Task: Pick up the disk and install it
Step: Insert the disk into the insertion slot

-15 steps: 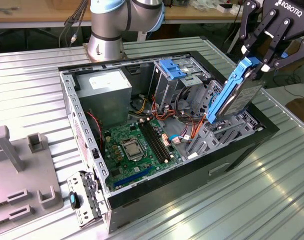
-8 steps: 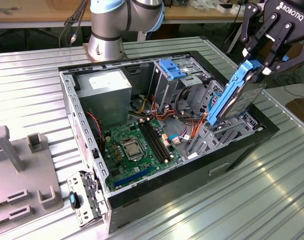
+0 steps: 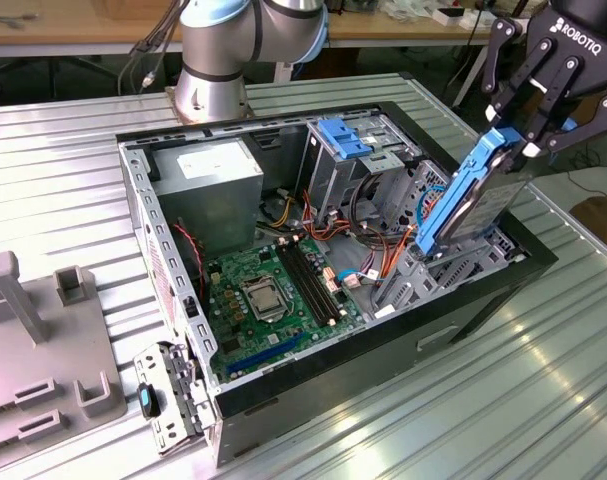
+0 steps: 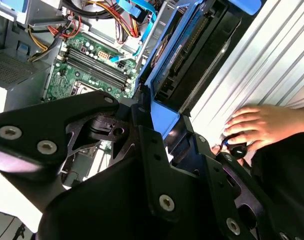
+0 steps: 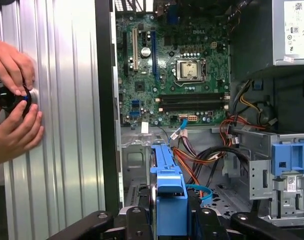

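Note:
The disk point(image 3: 470, 205) is a grey drive in bright blue rails. It stands tilted on edge above the open computer case point(image 3: 483, 300), at the end on the exterior view's right, with its lower end down near the empty drive bay. My gripper point(image 3: 516, 138) is shut on its upper end. In the first wrist view the blue rail of the disk point(image 5: 169, 181) runs out from between my fingers point(image 5: 136, 220) over the bay. In the second wrist view the disk point(image 4: 192, 55) shows its blue frame and connector edge beyond my black fingers point(image 4: 157, 145).
Inside the case lie a green motherboard point(image 3: 273, 290), a grey power-supply box point(image 3: 208, 190), a silver drive cage with a blue bracket point(image 3: 345, 138) and loose cables point(image 3: 358, 260). A person's hands point(image 5: 14, 105) hold a black knob on the ribbed table beside the case. Grey fixtures point(image 3: 43, 350) sit at the exterior view's left.

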